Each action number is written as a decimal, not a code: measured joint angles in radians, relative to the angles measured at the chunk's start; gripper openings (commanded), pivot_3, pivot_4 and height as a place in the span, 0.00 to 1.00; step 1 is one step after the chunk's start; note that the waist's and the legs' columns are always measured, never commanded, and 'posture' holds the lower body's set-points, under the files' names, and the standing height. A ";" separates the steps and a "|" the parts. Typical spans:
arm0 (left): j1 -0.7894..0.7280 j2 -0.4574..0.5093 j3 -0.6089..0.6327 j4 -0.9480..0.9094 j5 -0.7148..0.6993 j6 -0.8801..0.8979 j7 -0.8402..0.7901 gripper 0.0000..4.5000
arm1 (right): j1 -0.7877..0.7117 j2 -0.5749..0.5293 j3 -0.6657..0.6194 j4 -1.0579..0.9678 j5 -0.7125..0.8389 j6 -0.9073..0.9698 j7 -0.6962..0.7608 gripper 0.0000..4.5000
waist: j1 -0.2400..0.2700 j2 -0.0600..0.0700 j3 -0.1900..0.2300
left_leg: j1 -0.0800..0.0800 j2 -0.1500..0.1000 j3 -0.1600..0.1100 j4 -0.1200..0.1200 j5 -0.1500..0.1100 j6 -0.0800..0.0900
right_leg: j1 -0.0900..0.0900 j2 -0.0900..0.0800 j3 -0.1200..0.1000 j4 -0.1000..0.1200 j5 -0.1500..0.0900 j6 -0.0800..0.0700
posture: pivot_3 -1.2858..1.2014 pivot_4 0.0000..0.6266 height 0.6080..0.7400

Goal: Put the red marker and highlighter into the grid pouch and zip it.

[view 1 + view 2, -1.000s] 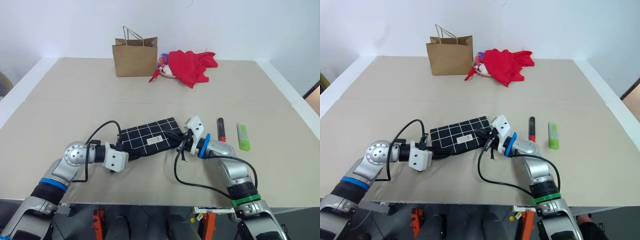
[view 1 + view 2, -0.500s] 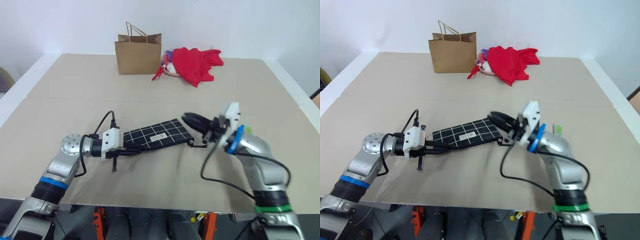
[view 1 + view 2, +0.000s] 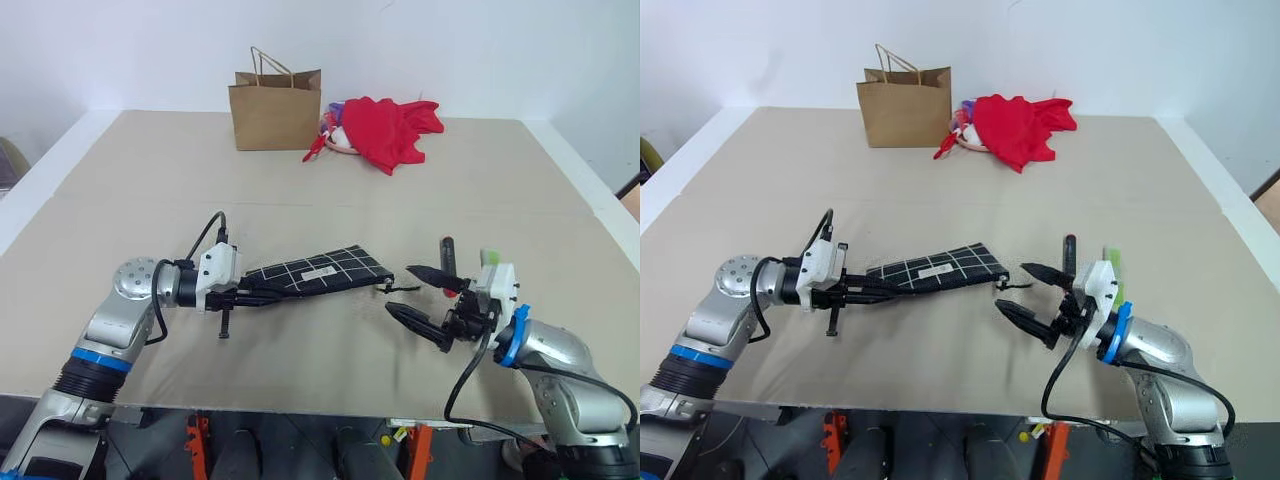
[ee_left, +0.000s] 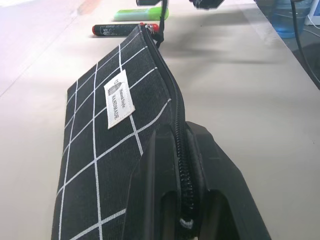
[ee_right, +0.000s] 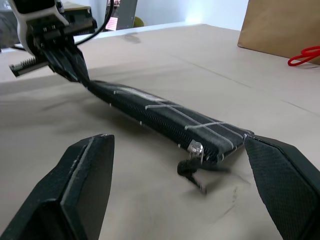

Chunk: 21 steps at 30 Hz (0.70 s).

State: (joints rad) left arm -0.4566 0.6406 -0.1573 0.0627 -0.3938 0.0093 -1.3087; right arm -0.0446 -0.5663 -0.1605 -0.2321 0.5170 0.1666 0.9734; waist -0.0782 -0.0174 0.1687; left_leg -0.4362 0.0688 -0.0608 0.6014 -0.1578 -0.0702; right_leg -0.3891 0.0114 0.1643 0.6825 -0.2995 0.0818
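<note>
Backing off the grid pouch (image 3: 318,272), the right gripper (image 3: 417,296) now gapes empty; the left gripper (image 3: 243,295) pinches the pouch's end.

The grid pouch (image 3: 318,271) was black fabric crossed by white grid lines, with a small white label and a black zipper; the red marker (image 4: 125,29) had a black barrel with a red end, and the highlighter (image 4: 140,14) was lime green. Both the left claw (image 4: 184,165) and the right claw (image 3: 418,295) had black fingers on white housings. The desk (image 3: 150,180) was beige, bearing a brown paper bag (image 3: 275,105) and a red cloth (image 3: 388,128).
</note>
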 measured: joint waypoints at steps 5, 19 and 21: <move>0.001 0.000 0.001 -0.005 0.000 0.012 0.000 0.00 | -0.006 0.014 0.002 0.025 -0.015 -0.051 -0.003 0.85 | 0.000 0.000 0.000 | 0.000 0.000 0.000 0.000 0.000 0.000 | 0.000 0.000 0.000 0.000 0.000 0.000 | 0.52 0.24 1.00; 0.013 -0.001 0.006 -0.044 -0.001 0.040 0.013 0.00 | -0.031 0.026 0.048 0.100 -0.083 -0.189 0.032 0.02 | 0.000 0.000 0.000 | 0.000 0.000 0.000 0.000 0.000 0.000 | 0.000 0.000 0.000 0.000 0.000 0.000 | 0.52 0.24 1.00; 0.013 -0.003 0.006 -0.044 0.000 0.040 0.013 0.00 | -0.041 0.028 0.052 0.100 -0.083 -0.191 0.032 0.02 | 0.000 0.000 0.000 | 0.000 0.000 0.000 0.000 0.000 0.000 | 0.000 0.000 0.000 0.000 0.000 0.000 | 0.52 0.24 1.00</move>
State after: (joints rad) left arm -0.4433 0.6372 -0.1517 0.0190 -0.3943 0.0490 -1.2958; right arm -0.0861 -0.5388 -0.1082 -0.1319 0.4340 -0.0245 1.0052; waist -0.0779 -0.0174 0.1688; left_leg -0.4360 0.0688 -0.0611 0.6011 -0.1578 -0.0703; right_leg -0.3889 0.0114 0.1640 0.6825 -0.2996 0.0816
